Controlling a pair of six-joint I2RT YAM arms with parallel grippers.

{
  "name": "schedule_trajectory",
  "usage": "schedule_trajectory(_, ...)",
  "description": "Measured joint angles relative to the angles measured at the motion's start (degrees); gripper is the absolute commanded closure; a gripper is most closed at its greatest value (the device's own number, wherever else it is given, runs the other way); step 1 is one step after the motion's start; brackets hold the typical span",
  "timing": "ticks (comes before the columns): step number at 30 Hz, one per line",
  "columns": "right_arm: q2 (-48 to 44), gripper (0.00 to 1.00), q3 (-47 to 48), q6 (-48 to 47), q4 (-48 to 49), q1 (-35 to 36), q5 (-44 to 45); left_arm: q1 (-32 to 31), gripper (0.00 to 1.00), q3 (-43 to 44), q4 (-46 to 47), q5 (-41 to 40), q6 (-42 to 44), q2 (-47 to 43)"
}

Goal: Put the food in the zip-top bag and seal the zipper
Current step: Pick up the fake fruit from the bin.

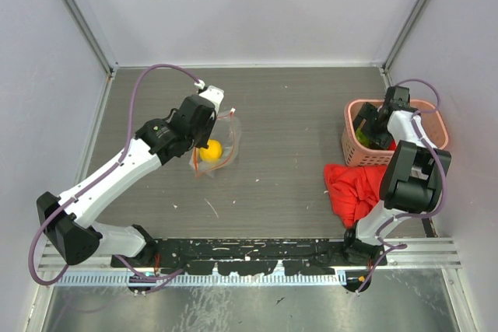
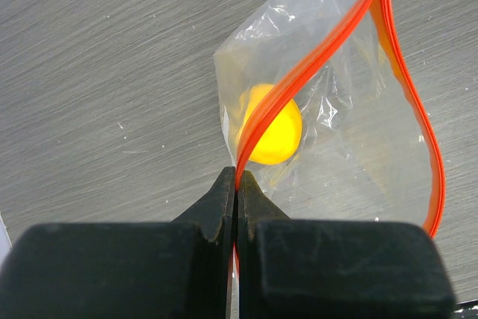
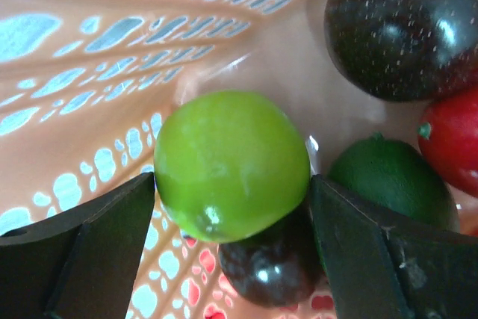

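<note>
The clear zip-top bag [image 1: 227, 139] lies left of centre with its mouth gaping and a yellow fruit [image 1: 211, 150] inside. In the left wrist view the yellow fruit [image 2: 274, 126] shows through the bag [image 2: 351, 140]. My left gripper [image 2: 237, 178] is shut on the red-orange zipper [image 2: 314, 57] at the near end of the bag's mouth; it also shows from above [image 1: 202, 139]. My right gripper [image 3: 231, 181] is inside the pink basket [image 1: 433, 108], its fingers touching both sides of a light green fruit [image 3: 231, 162]. From above, the right gripper [image 1: 375, 125] partly hides that fruit.
In the basket [image 3: 82, 87] lie a large dark fruit [image 3: 403, 28], a red fruit [image 3: 452, 147], a dark green fruit [image 3: 392, 181] and a small dark fruit [image 3: 272, 263]. A red cloth [image 1: 354, 188] lies in front of the basket. Walls enclose the table.
</note>
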Motion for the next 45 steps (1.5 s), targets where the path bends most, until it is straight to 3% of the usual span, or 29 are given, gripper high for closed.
schedule_trajectory(10,1.8,0.11,-1.8,-0.2,7.7,-0.3,-2.3,0.0,1.0,0.0,0.0,0.0,0.0,0.0)
schedule_trajectory(23,-0.2,0.45,-4.1,0.0,8.7,-0.4,-3.1,0.0,1.0,0.0,0.0,0.4,0.0,0.0)
schedule_trajectory(30,-5.0,0.54,-5.3,0.6,6.3,-0.4,-2.8,0.1,1.0,0.0,0.0,0.8,-0.1,0.0)
schedule_trajectory(45,-22.8,0.63,-8.0,2.4,4.2,-0.2,4.6,0.3,1.0,0.0,0.0,2.1,-0.2,0.0)
